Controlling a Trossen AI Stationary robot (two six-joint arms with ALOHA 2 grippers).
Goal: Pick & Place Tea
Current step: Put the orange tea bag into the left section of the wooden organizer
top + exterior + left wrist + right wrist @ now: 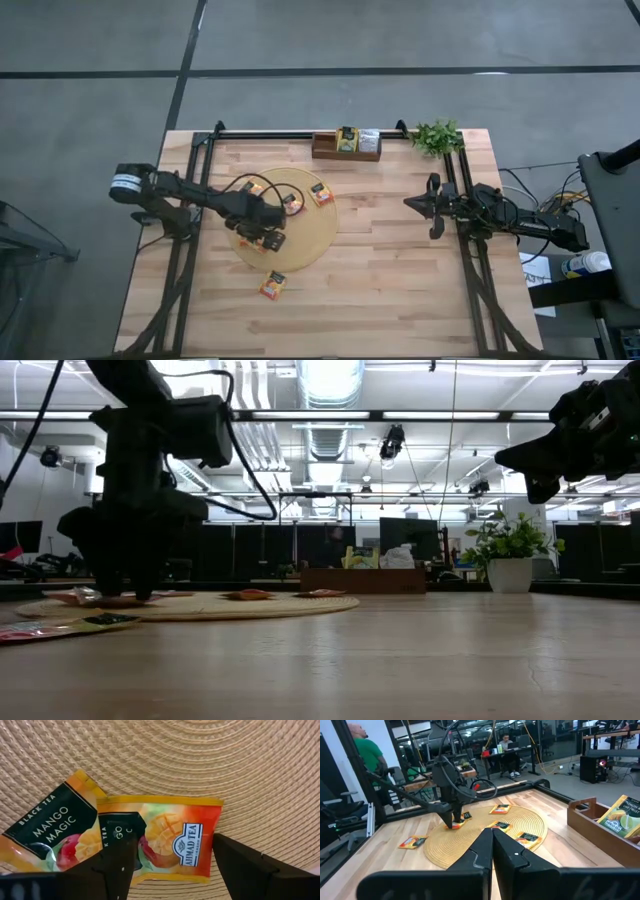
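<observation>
While I am holding the left gripper (172, 862) low over the round mat (312, 232), its jaws are standing wide and gripping nothing.

Item: orange mango sachet (167, 837), lying flat on the mat directly between the two fingers (117, 855), its long axis running from one finger across to the other, so I am judging a straight descent and close as the next move.

Item: second sachet (52, 832), overlapping the first at one end and lying just outside the jaws; I am watching that it does not come up too.

Item: wooden tray (346, 146), sitting at the far table edge, well apart.

Item: right gripper (428, 205), waiting shut and empty by its own frame, much farther from the tea.
</observation>
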